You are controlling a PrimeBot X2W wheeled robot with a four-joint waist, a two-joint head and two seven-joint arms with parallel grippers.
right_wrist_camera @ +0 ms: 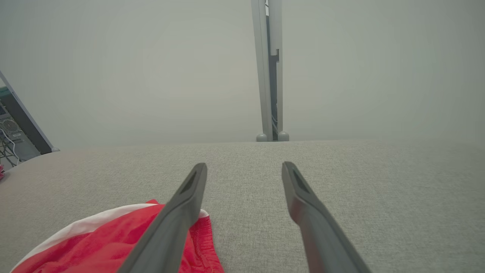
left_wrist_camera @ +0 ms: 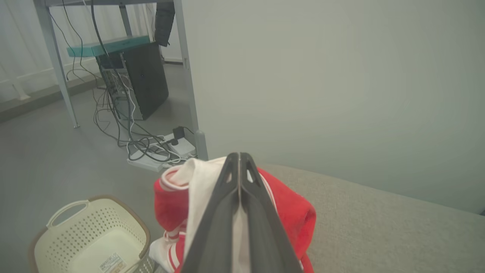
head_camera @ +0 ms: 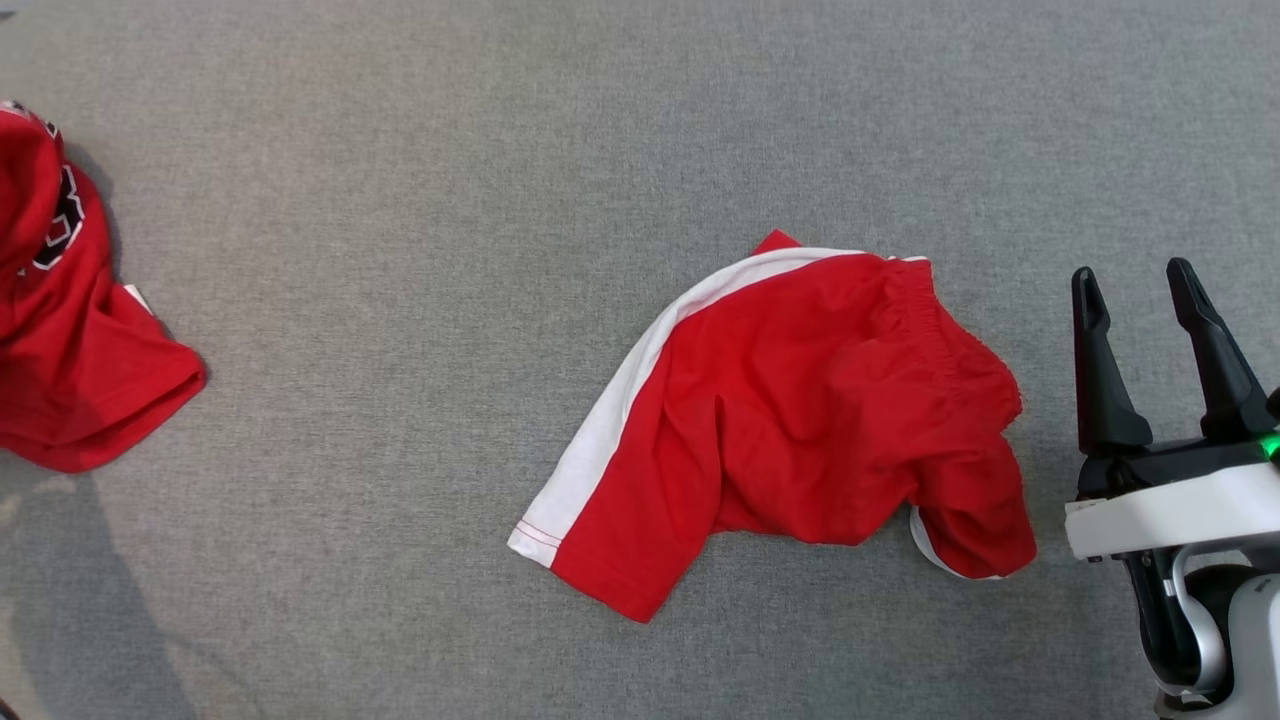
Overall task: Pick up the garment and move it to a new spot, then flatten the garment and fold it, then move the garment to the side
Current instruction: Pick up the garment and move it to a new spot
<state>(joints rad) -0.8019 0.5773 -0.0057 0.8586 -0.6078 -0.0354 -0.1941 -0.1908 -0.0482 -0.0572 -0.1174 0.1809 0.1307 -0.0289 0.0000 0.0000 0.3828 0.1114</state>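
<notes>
Pinching the garment (left_wrist_camera: 291, 212) at the 9 o'clock edge of the surface (head_camera: 400, 150), my left gripper (left_wrist_camera: 239, 156) has its fingers pressed together on a fold of white and red cloth. The jersey is bunched, part of its black number showing, its lower end trailing on the fabric. My right gripper (head_camera: 1133, 272) waits at 3 o'clock, fingers spread and holding nothing. I judge the pick-up made and little more: the carry to a new spot, flattening, folding and moving aside are all left. Red shorts (head_camera: 800, 400) with a white stripe lie crumpled near the centre, apart from both grippers. The surface is grey woven cloth. Beyond its edge, in the left wrist view, a pale basket (left_wrist_camera: 94, 227) sits on the floor at 7 o'clock, a computer tower (left_wrist_camera: 146, 79) and tangled cables (left_wrist_camera: 132, 140) at 11, beside a plain wall (left_wrist_camera: 341, 76).
</notes>
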